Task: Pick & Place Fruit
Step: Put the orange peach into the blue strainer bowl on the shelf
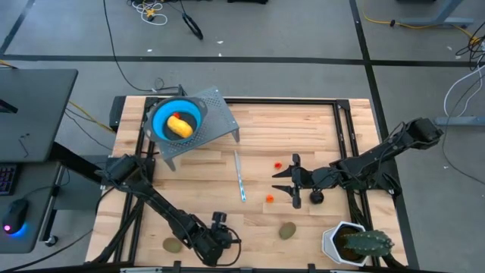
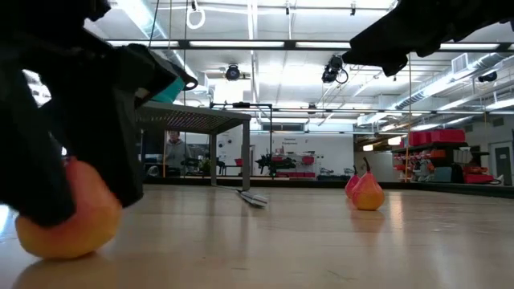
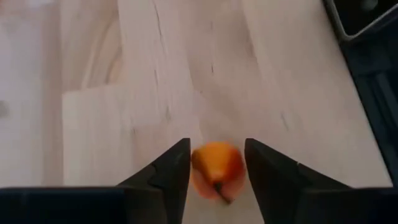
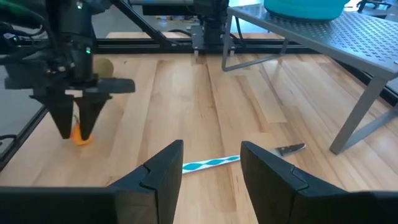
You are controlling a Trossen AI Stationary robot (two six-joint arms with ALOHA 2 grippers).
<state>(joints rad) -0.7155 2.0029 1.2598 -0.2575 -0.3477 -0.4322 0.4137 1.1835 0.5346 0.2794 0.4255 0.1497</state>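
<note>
At the table's near edge, left of centre, the left gripper (image 1: pixel 218 244) stands over a small orange-red ball of fruit (image 3: pixel 215 169), which the arm hides entirely from above. From the left wrist the ball sits between the two dark fingers (image 3: pixel 166 171), the jaws spread a little wider than it; whether they touch it cannot be told. In the low view the same fruit (image 2: pixel 66 217) bulks large at the table surface, half covered by the dark finger in front of it.

From the table's left edge the left arm reaches along the wood to that spot, its gripper pointing down at a slant. The right arm stretches in from the right edge, its gripper (image 1: pixel 292 180) near the table's middle, jaws parted and empty, aimed at a thin silvery-blue stick (image 1: pixel 239 176).

A yellow oblong fruit (image 1: pixel 179 126) lies in a blue round bowl (image 1: pixel 161 120) on a grey perforated metal stand (image 1: pixel 220 115) at the far left corner. Two tiny orange-red balls (image 1: pixel 278 163) (image 1: pixel 269 198) lie beside the right gripper. One olive-brown oval (image 1: pixel 287 230) rests near the near edge; another (image 1: pixel 173 244) lies beside the left arm. A spiky green plant in a white pot (image 1: pixel 350 243) stands at the near right corner.
</note>
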